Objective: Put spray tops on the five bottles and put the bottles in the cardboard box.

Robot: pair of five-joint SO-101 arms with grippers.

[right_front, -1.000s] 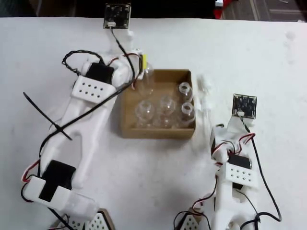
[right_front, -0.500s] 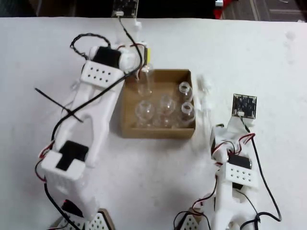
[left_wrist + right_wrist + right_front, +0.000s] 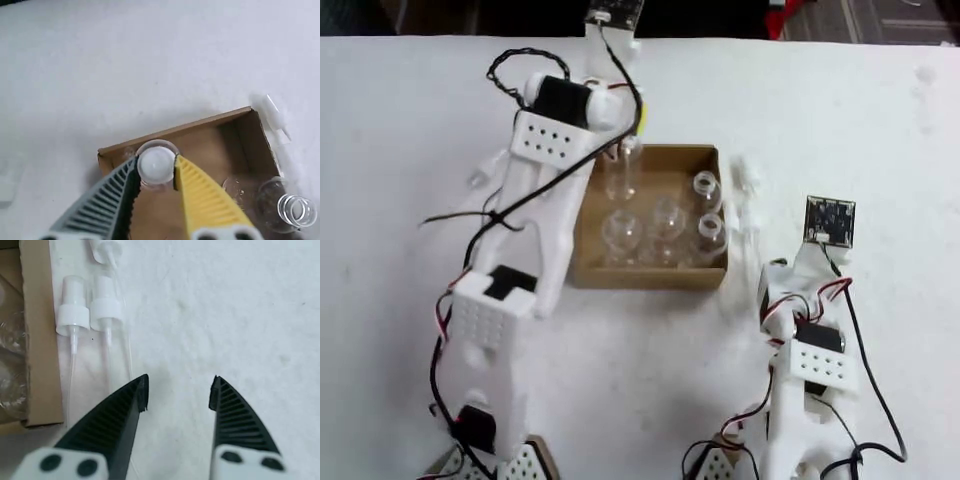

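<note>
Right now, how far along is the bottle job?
Four bottles stand in the box, necks open. The left gripper holds the fifth bottle at the box's back corner. Spray tops lie on the table beside the box; fitting them remains.

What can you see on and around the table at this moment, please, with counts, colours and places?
table: one, white, under everything.
cardboard box: one, brown, mid-table between the two arms.
bottles: four, clear, standing inside the box.
held bottle: one, clear, at the box's far left corner, gripped at its top.
spray tops: at least three, white, lying on the table, right of the box in the high view.
left tool: one, grey and yellow fingers, shut on the held bottle.
right tool: one, black fingers, open, over bare table near the spray tops.
</note>
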